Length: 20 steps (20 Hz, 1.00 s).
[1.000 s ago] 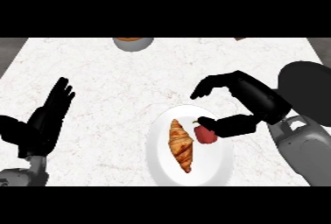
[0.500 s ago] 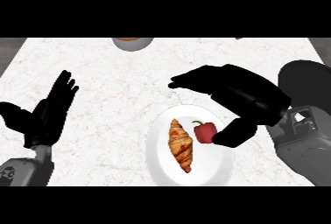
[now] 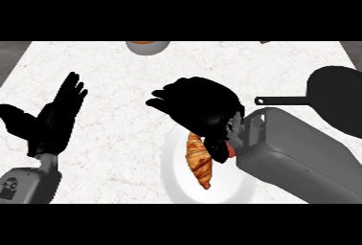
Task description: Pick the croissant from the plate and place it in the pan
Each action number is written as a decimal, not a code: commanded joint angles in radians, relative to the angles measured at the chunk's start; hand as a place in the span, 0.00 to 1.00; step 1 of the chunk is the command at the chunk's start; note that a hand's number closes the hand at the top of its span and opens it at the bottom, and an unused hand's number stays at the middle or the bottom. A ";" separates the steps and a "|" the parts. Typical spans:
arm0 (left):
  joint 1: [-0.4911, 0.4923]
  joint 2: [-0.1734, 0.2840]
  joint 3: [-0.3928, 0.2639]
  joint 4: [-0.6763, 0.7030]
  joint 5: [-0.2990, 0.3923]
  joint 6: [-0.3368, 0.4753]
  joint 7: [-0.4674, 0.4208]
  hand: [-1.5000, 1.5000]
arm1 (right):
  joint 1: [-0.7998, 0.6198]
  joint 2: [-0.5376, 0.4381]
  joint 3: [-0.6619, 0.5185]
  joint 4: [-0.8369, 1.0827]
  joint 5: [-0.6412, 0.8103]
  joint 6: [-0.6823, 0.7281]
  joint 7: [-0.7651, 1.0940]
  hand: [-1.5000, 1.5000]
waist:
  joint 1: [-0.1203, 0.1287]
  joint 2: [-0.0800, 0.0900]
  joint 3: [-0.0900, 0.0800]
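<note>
Two hands in head view. Right hand sits over the 12 o'clock end of the white plate, palm down, fingers curled downward and pointing toward 9 o'clock; nothing visibly in its grasp. It covers the plate's far rim and the top end of the croissant.

Croissant lies on the plate, long axis running 12 to 6 o'clock, lower end free and in plain sight. Not lifted as far as I can tell; whether the fingers touch its upper end is hidden by the hand.

Red item at 3 o'clock of the croissant, mostly behind the right wrist, can't identify it.

Pan, black, at 2 o'clock of the plate, handle pointing to 9 o'clock, well apart from the croissant.

Left hand at the 9 o'clock side of the counter, open, fingers straight and up, resting, holds nothing.

Bowl at the counter's 12 o'clock edge, partly cut off.
</note>
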 commanded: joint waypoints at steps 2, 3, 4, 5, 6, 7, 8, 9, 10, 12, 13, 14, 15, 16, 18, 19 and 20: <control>0.044 -0.012 -0.012 -0.029 -0.015 -0.003 -0.012 0.50 | -0.048 0.127 0.102 0.086 0.019 0.153 0.145 0.00 | -0.001 -0.003 0.000; 0.043 -0.007 -0.008 -0.025 -0.017 -0.012 -0.027 0.50 | -0.043 0.106 0.143 0.115 0.034 0.188 0.114 0.00 | 0.002 -0.001 0.000; -0.002 -0.008 -0.005 -0.051 -0.003 0.019 0.065 0.50 | -0.017 0.107 0.153 0.139 0.015 0.224 0.139 0.00 | -0.005 -0.002 0.001; 0.003 -0.005 0.013 0.014 -0.006 -0.010 -0.004 0.50 | -0.048 0.120 0.138 0.158 -0.010 0.286 0.174 0.00 | -0.013 0.000 -0.001; 0.009 -0.013 0.003 -0.003 -0.026 0.006 -0.011 0.50 | -0.021 0.143 0.163 0.164 0.004 0.291 0.191 0.00 | -0.013 -0.001 0.000; 0.012 0.015 0.035 0.017 0.008 -0.037 -0.001 0.50 | -0.019 0.100 0.140 0.138 -0.018 0.343 0.180 0.00 | -0.019 -0.002 0.000; 0.014 -0.043 -0.015 -0.012 -0.048 0.036 -0.005 0.50 | -0.029 0.111 0.135 0.130 -0.022 0.374 0.200 0.00 | -0.020 -0.003 0.001; -0.007 -0.043 -0.015 0.008 -0.049 0.030 0.012 0.50 | -0.032 0.177 0.136 0.155 -0.022 0.380 0.240 0.00 | -0.019 -0.002 0.001; 0.039 -0.013 0.049 0.034 -0.006 -0.034 -0.063 0.50 | 0.011 0.148 0.129 0.102 0.000 0.374 0.244 0.00 | -0.019 -0.002 0.001; -0.017 -0.013 0.038 0.042 -0.019 -0.033 -0.012 0.50 | 0.029 0.193 0.150 0.070 0.007 0.398 0.285 0.00 | -0.023 -0.002 0.001; 0.038 -0.013 0.034 -0.017 -0.012 -0.028 0.004 0.50 | 0.040 0.217 0.156 0.082 0.013 0.403 0.322 0.00 | -0.017 -0.004 0.001; 0.005 -0.033 0.033 0.042 -0.024 -0.021 -0.026 0.50 | 0.009 0.198 0.163 0.056 -0.005 0.459 0.319 0.00 | -0.024 -0.003 0.001; 0.055 -0.036 0.020 0.001 -0.023 -0.036 -0.046 0.50 | 0.002 0.188 0.196 0.069 0.030 0.448 0.297 0.00 | -0.015 -0.003 0.001; 0.029 -0.039 0.034 0.034 -0.021 -0.028 -0.038 0.50 | -0.013 0.127 0.187 0.000 0.042 0.468 0.269 0.00 | -0.022 -0.003 0.001; 0.037 -0.008 0.045 -0.012 -0.013 -0.043 0.002 0.50 | 0.010 0.175 0.235 0.017 0.086 0.453 0.319 0.00 | -0.016 -0.004 0.001; 0.020 -0.063 0.005 0.025 -0.054 -0.012 -0.037 0.50 | -0.012 0.200 0.234 0.037 0.113 0.442 0.323 0.00 | -0.018 -0.001 0.001; 0.062 -0.039 0.031 -0.010 -0.032 -0.034 -0.039 0.50 | 0.064 0.151 0.259 -0.059 0.134 0.430 0.345 0.00 | -0.021 -0.004 0.002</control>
